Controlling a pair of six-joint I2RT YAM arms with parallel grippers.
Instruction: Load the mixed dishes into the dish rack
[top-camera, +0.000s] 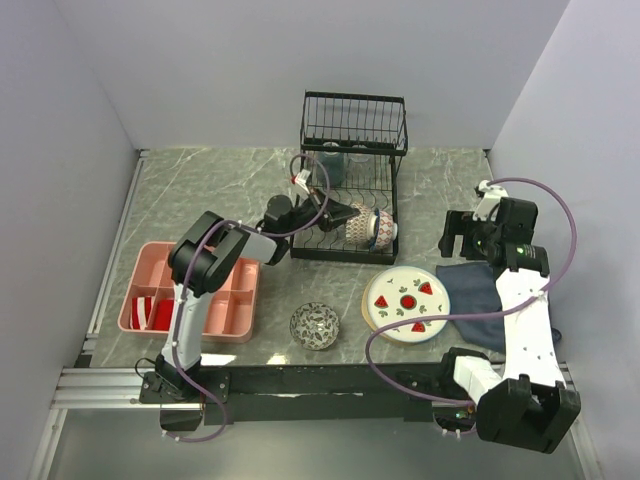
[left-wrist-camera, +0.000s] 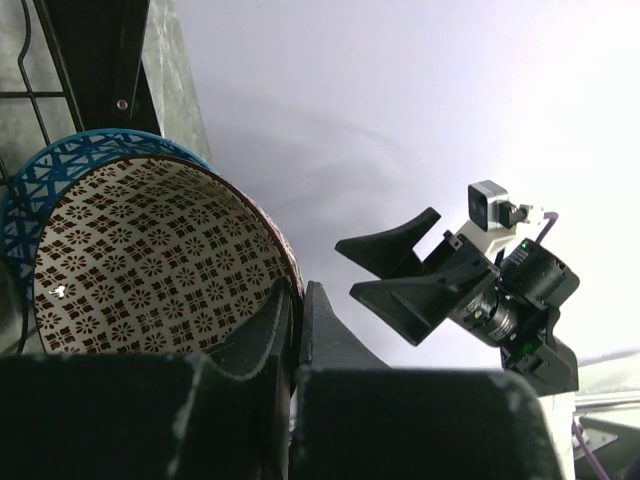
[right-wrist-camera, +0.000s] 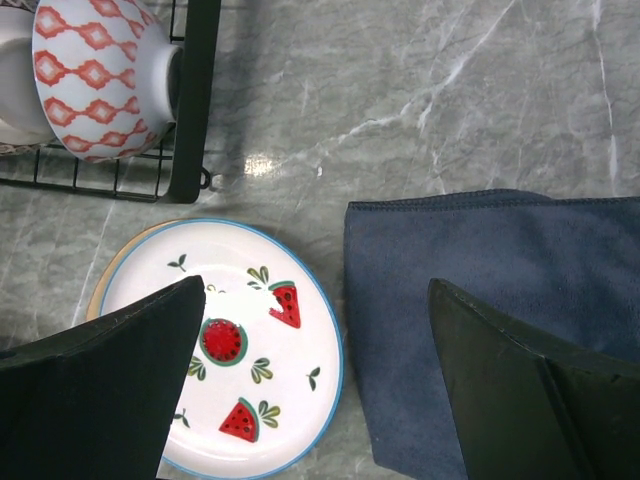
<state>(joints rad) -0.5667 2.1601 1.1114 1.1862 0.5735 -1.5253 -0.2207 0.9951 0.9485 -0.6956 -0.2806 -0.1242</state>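
Note:
The black wire dish rack (top-camera: 352, 130) stands at the back middle. My left gripper (top-camera: 348, 215) is shut on the rim of the pinkish-brown patterned bowl (left-wrist-camera: 150, 270), one finger inside and one outside. It holds the bowl on its side in the rack's lower base. A bowl with a blue lattice rim (left-wrist-camera: 60, 165) and red diamonds outside (right-wrist-camera: 100, 80) sits right behind it. A small dark patterned bowl (top-camera: 315, 325) stands on the table. The watermelon plate (top-camera: 407, 303) lies on the tan plate (right-wrist-camera: 110, 275). My right gripper (right-wrist-camera: 318, 290) hangs open over the plate's right edge.
A dark blue cloth (top-camera: 490, 295) lies right of the plates. The pink compartment tray (top-camera: 235, 310) with red pieces (top-camera: 150, 312) sits at the front left. Bluish glasses (top-camera: 335, 158) stand below the rack's upper shelf. Walls close in on three sides.

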